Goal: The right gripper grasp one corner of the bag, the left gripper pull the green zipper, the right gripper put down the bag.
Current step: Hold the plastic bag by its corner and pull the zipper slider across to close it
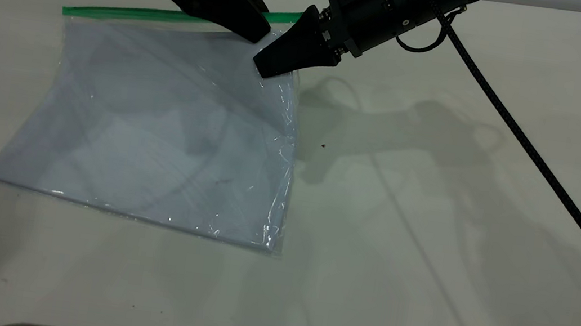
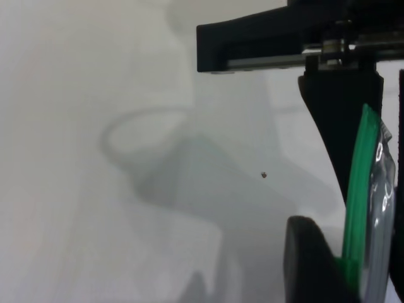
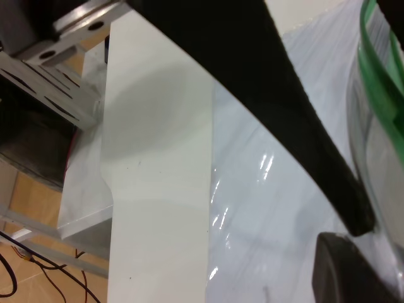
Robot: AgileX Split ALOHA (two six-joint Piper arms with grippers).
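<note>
Exterior view: the bag (image 1: 159,127), a clear plastic pouch with white paper sheets inside, lies on the white table (image 1: 456,237) in the left half of the frame. Its near edge and lower-left corner rest flat on the table. The upper-right corner is raised off the surface, and the plastic creases and glints along the right edge.

The green zipper (image 1: 135,14) runs along the bag's far edge, from upper left toward top centre, where it passes behind the two tools. The slider tab cannot be made out.

The right tool (image 1: 265,68) enters from the upper right, with its black cable (image 1: 531,151) trailing down to the right edge of the frame. Its tapered tips are pressed together on the raised upper-right corner of the bag, pinching the plastic just below the zipper line. In the right wrist view one dark finger (image 3: 297,120) crosses over the clear plastic, with the green strip (image 3: 379,69) curving just beside it.

The left tool (image 1: 256,33) comes down from top centre. Its wedge-shaped tip sits at the zipper edge, just beside the right tool, the two tips nearly touching. In the left wrist view the green zipper (image 2: 360,189) stands upright between the two black fingers (image 2: 341,132), which are still part open. They are not yet gripping the strip near the bag's raised corner.

Shadows of both arms fall on the table right of the bag.
</note>
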